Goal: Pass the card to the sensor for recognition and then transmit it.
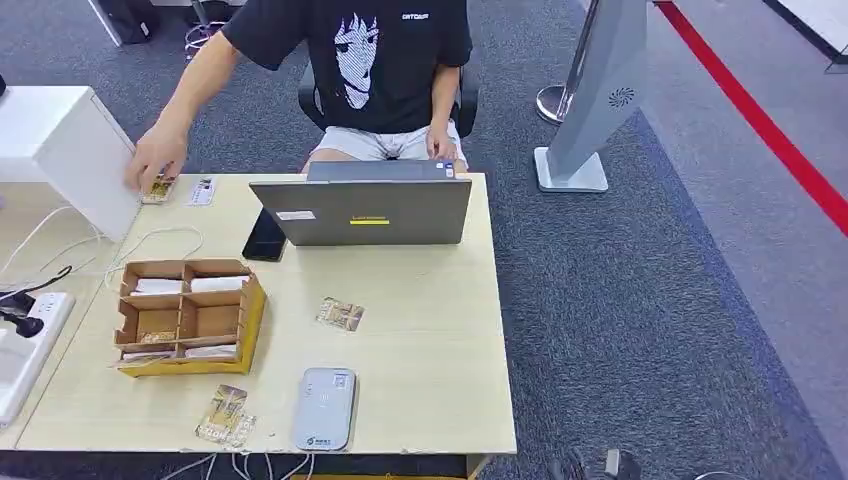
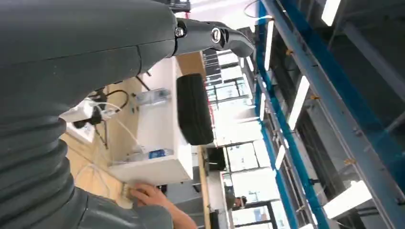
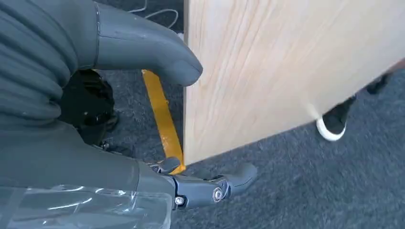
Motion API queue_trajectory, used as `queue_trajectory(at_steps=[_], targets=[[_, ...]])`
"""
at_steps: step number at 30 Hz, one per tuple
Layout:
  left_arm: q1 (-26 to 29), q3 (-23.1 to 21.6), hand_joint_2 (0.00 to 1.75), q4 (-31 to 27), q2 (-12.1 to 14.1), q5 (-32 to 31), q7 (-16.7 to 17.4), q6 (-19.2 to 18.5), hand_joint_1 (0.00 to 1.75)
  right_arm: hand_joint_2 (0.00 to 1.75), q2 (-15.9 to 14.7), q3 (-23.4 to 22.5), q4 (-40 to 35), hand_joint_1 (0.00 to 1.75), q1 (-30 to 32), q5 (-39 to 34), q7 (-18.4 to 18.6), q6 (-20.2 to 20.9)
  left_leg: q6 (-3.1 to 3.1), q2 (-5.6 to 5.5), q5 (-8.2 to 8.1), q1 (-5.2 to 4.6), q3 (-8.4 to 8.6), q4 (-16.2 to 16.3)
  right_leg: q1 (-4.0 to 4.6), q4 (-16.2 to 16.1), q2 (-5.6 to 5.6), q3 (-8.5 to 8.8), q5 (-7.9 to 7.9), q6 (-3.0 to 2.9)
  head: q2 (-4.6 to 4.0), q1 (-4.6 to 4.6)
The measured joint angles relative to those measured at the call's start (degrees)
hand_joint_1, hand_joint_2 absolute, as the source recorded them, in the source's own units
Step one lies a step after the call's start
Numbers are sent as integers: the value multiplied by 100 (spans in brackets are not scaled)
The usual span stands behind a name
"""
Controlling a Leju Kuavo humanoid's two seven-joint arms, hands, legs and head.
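A card (image 1: 341, 315) lies flat near the middle of the wooden bench (image 1: 440, 330), with bare wood on every side of it. The grey sensor (image 1: 324, 408) sits nearer the robot, close to the front edge, a little left of the card and apart from it. Just left of the sensor two overlapping cards lie at the front edge, close beside it.

Further left stands a yellow cardboard organiser (image 1: 183, 317) with open compartments, some holding cards. Behind the middle card a grey laptop (image 1: 364, 210) stands open with its lid's back toward the robot, and a black phone (image 1: 265, 236) lies at the laptop's left corner. A person (image 1: 375, 60) in a black shirt sits behind the laptop, one hand (image 1: 158, 158) reaching to the far left corner over two more cards (image 1: 200, 191) beside a white box (image 1: 70, 150). White cables (image 1: 150, 240) run along the left side toward a power strip (image 1: 25, 330). The right part of the bench is bare up to its edge, with grey carpet (image 1: 650, 300) beyond.

The left hand (image 2: 143, 43) is raised, its fingers (image 2: 224, 38) extended and grasping nothing. The right hand (image 3: 119, 119) hangs low beside the edge of the bench, over the carpet, its fingers (image 3: 224, 183) apart and released.
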Motion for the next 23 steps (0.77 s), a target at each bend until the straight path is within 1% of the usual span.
queue_trajectory(at_steps=[1,3,5,7,8,10,13,15,17,18,20,23], targets=[[37,14,175,54,-15,13,67,34,0,175,2,-53,-11,0,10,-2,58,-41,0,0,0,-1,1,0,0,0,0,0,0,0,0,2],[160,13,175,218,-26,-139,480,193,0,175,11,-169,-7,0,54,-18,398,-313,0,-2,-1,-2,3,0,0,0,0,3,-3,0,0,4],[336,13,175,421,-46,-112,588,245,0,175,24,-239,2,0,152,-173,470,-411,2,0,-2,-3,1,0,0,-1,0,0,-3,1,0,2],[404,13,175,594,-64,-21,667,177,0,175,24,-256,-2,0,235,-409,529,-444,3,-3,-3,-3,-2,0,0,-2,-1,0,-4,2,0,0],[422,20,175,733,-68,25,711,-34,0,175,24,-265,-5,0,244,-624,568,-498,3,-2,-3,-4,-2,0,-1,-3,-1,0,-4,2,0,4],[418,79,175,1042,-70,192,814,-657,0,175,26,-261,-35,0,247,-978,628,-638,3,-1,-3,-8,3,0,-4,-3,0,3,-5,4,0,2],[398,226,175,1613,-77,727,979,-1855,0,175,31,-256,-145,0,275,-1450,805,-778,4,-1,-4,-10,3,0,-5,-3,-1,4,-5,5,0,0],[386,348,175,2023,-79,781,1062,-2301,0,175,31,-263,-245,0,300,-1547,872,-867,4,0,-4,-9,5,0,-5,-3,0,5,-5,5,0,4],[319,470,175,2502,-83,869,1200,-2613,0,175,33,-316,-348,0,321,-1541,988,-977,5,-1,-4,-10,5,0,-6,-3,-1,6,-5,5,0,0],[299,510,175,2719,-92,902,1213,-2719,0,175,35,-372,-393,0,328,-1495,1040,-1018,5,-2,-4,-10,5,0,-5,-3,-1,7,-5,5,0,9],[250,586,175,3173,-98,869,1250,-2847,0,175,42,-491,-486,0,344,-1401,1121,-1119,5,-2,-4,-9,4,0,-5,-3,-1,6,-6,5,0,2],[120,699,175,3802,-98,592,1434,-2990,0,175,44,-765,-564,0,353,-984,1266,-1412,6,-6,-5,-11,3,0,-6,-3,-7,9,-7,7,0,2]])
